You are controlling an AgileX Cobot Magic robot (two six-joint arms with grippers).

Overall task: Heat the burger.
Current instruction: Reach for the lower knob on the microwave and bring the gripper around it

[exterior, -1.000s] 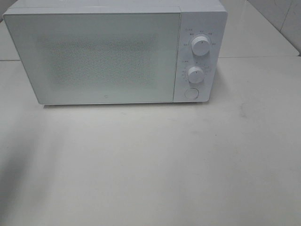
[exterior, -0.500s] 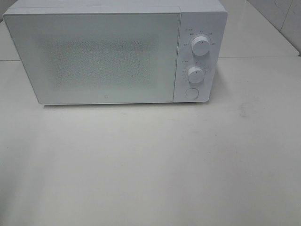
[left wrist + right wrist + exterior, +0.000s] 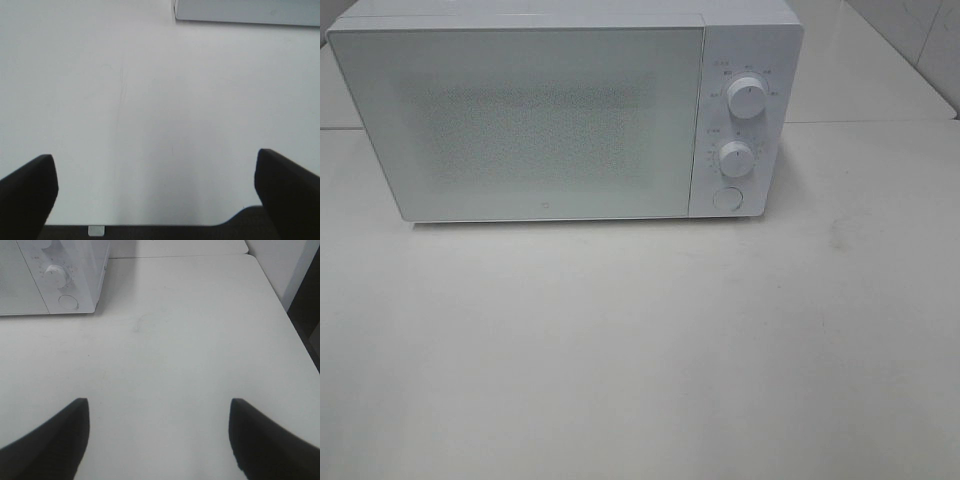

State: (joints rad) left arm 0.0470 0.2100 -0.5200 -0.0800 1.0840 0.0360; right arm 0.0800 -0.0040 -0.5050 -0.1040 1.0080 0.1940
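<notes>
Over the last second nothing has moved in the high view. The microwave (image 3: pixel 550 110) sits at 12 o'clock on the bench (image 3: pixel 640 350) with its door shut, and neither arm reaches into that view. Its top knob (image 3: pixel 747 98), lower knob (image 3: pixel 736 158) and round button (image 3: pixel 727 198) run down the panel at 1 o'clock, none of them visibly turned.

The burger appears in none of the 3 views. The door's speckled window shows nothing behind it, so it cannot be told whether the burger is inside.

The left claw (image 3: pixel 155 162) is spread wide and empty above bare bench, with a corner of the microwave beyond it. The right claw (image 3: pixel 159 407) is also spread and holds nothing, and it faces the panel side.

With both claws idle, the door shut and no burger on the bench, the loading is probably done. That leaves only the heating, or a check of the knobs.
</notes>
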